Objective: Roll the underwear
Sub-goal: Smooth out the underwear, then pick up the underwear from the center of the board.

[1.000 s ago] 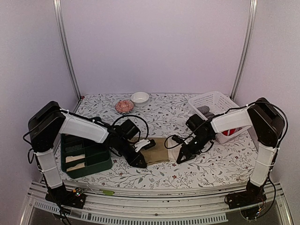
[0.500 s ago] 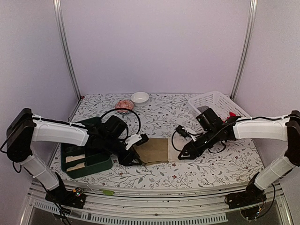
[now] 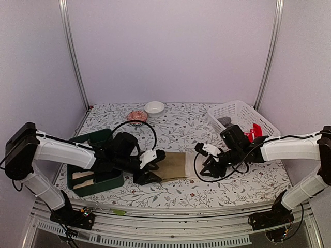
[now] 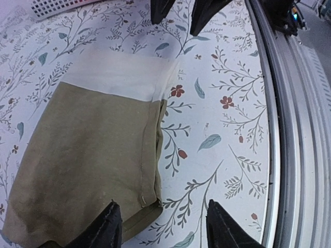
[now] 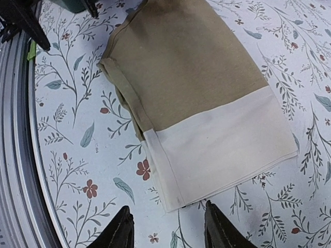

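One khaki-tan underwear (image 3: 173, 165) piece lies flat and folded on the flowered table (image 3: 248, 178) between the two grippers, its cream band toward the right. A narrow turn shows along its near edge, so rolling looks just begun. The left gripper (image 4: 163, 217) and right gripper (image 5: 166, 217) hover at its near corners, fingers spread, holding nothing. A red piece (image 3: 253, 132) and a grey piece (image 3: 225, 121) sit in the white basket (image 3: 235, 111). Pale shapes (image 3: 83, 175) in the green tray (image 3: 103, 137) may be finished rolls but are too small to tell.

No readable text, labels, brands or nos. showed in any view. The tablecloth (image 3: 181, 126) carried only a leaf-and-flower print, no lettering. The khaki underwear (image 4: 88, 155) w/ its cream band was plain, and the basket (image 3: 235, 111) and arms bore no legible marks.
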Robot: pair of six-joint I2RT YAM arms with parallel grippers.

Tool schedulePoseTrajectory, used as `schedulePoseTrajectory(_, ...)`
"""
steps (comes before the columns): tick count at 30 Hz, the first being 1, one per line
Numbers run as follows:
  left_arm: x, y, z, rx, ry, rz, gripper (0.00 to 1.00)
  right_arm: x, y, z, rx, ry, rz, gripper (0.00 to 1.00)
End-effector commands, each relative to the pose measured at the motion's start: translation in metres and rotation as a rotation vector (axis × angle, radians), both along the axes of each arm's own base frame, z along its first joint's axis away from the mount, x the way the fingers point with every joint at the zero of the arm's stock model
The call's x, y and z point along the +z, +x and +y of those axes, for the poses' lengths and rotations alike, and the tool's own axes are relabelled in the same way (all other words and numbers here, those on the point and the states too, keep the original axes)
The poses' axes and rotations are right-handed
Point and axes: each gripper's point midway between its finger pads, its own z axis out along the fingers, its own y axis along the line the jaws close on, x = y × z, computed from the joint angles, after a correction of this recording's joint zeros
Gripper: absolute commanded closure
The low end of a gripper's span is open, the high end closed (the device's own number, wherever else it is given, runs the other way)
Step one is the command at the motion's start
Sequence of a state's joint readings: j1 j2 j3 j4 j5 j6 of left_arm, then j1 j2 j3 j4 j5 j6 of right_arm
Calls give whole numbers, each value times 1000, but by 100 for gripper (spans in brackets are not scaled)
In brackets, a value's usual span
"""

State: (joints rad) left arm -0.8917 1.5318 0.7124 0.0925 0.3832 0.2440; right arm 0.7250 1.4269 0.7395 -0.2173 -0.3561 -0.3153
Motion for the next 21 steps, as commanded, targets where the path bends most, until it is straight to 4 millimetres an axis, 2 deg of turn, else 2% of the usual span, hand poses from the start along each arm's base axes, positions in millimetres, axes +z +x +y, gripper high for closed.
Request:
schedulePoseTrajectory(1,-8,6,-19,-55,20,-79,45,-20,-7,4,90,-25,-29,54)
schedulePoseTrajectory(4,-17,6,-26,-69,43,-79,48,-36,-10,3,103,-62,-3,56)
schedulePoseTrajectory(10,-34,9,-37,-81,80,-82,54,-49,-14,-3,122,-89,-19,56)
schedulePoseTrajectory(16,-59,0,-37,-120,138,-44,68,-57,-20,-4,139,-100,-29,56)
schedulePoseTrajectory(21,-70,-2,-30,-114,180,-33,82,-67,-23,-2,151,-143,-42,57)
